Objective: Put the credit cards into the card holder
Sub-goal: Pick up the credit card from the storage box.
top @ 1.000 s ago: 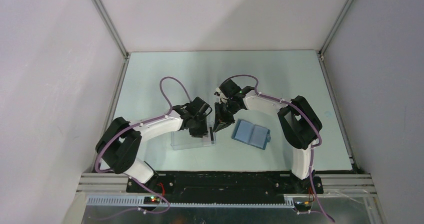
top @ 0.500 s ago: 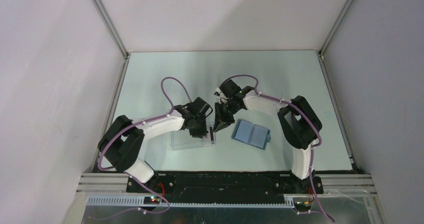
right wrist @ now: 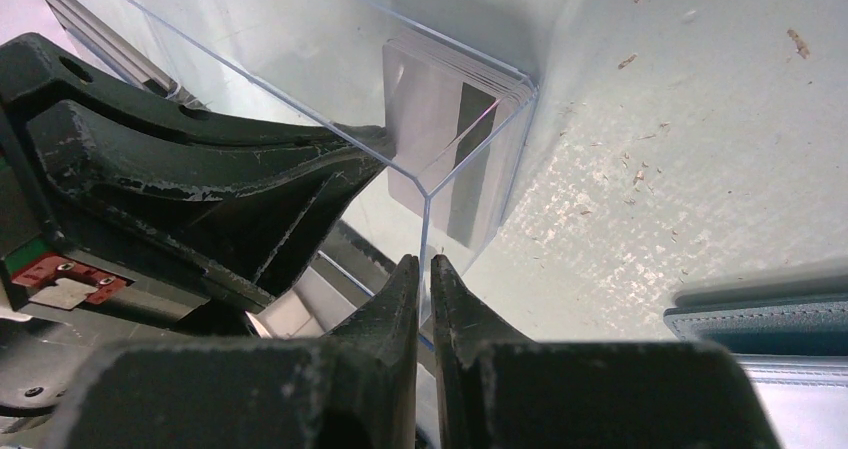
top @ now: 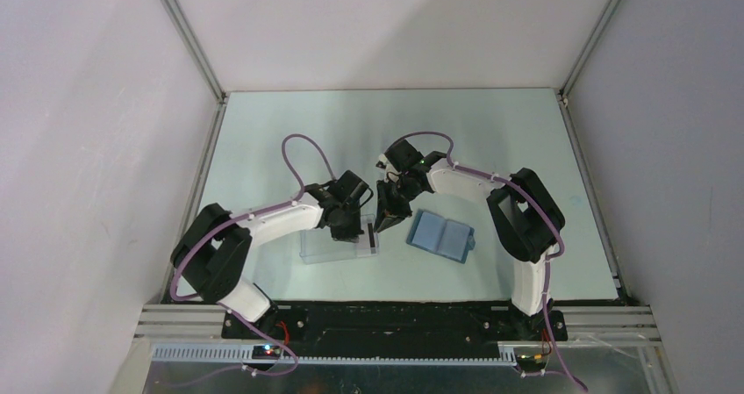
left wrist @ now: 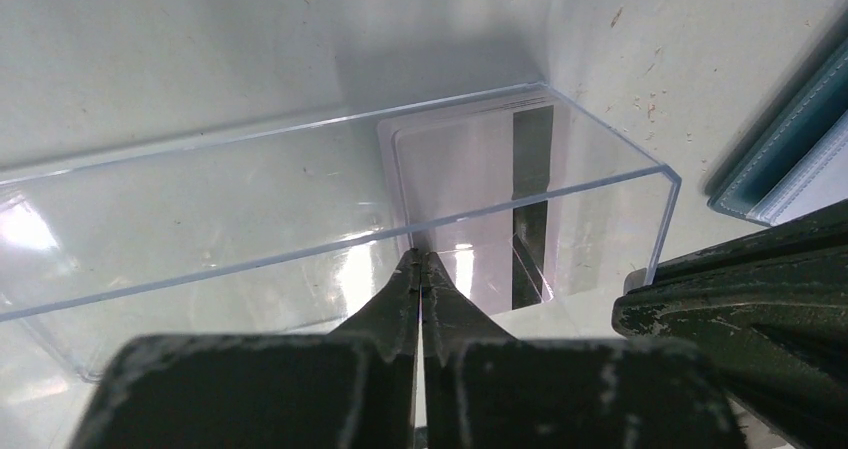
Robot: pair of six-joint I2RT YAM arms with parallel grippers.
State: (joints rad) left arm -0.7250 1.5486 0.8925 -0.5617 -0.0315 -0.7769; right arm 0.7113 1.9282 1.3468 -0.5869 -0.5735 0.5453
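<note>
The long clear plastic box (top: 333, 247) lies near the tabletop's (top: 289, 131) near edge, left of the middle. Its long sides run roughly along that edge. The thin whitish credit cards (left wrist: 462, 194), each with a black stripe, lie flat as a small stack inside the box, at its right end.

The left gripper (left wrist: 421, 259) reaches over the box's far long rim with its fingers pressed fully together. The tips sit at the lower left edge of the stack (whether one card is pinched between them cannot be told).

The right gripper (right wrist: 428, 264) comes in from the far right. Its fingers are nearly closed, pinching the box's thin wall at the right end corner. The two claws are close here, with the left one filling the space just beside the right one's fingers.

The small teal-blue folding card holder (top: 441, 235) lies open and flat to the right of the box, also toward the near edge. It is apart from the box, with a narrow strip of bare tabletop between them. In both wrist views only the holder's stitched edge shows at the right. The arms' elbows bow outward toward the tabletop's left and right edges.
</note>
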